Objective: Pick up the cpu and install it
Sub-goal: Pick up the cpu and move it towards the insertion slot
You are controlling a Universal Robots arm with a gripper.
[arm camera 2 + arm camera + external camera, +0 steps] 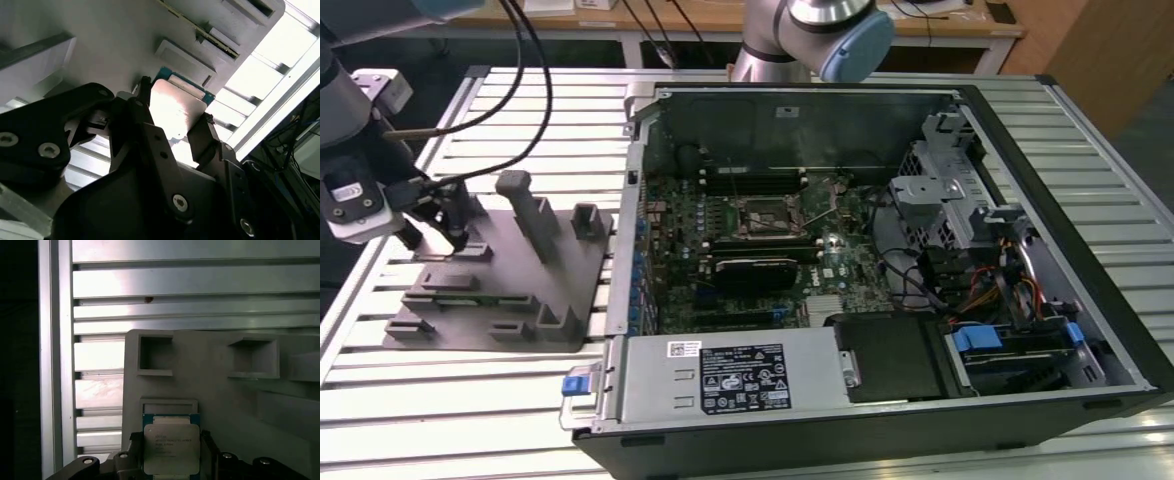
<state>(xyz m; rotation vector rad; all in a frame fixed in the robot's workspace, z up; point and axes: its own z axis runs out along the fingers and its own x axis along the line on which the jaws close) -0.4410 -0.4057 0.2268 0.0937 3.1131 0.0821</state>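
Observation:
The cpu [171,446] is a small square chip with a silvery top and a green edge. It sits between the two black fingers of my gripper [170,437], which press on its opposite edges. In the second wrist view the cpu [176,110] shows bright between the same fingers [142,107] of the gripper [175,102]. In the exterior view my gripper [436,245] hangs over the far left part of the grey fixture [520,275]. The black-framed socket [762,216] lies on the motherboard inside the open computer case [1067,200], well to the exterior view's right.
The grey fixture [225,405] has upright posts and square pockets close around the gripper. It stands on a slatted aluminium table [467,400]. Cables run down to the arm at the exterior view's left. A black heatsink block [750,272] sits below the socket.

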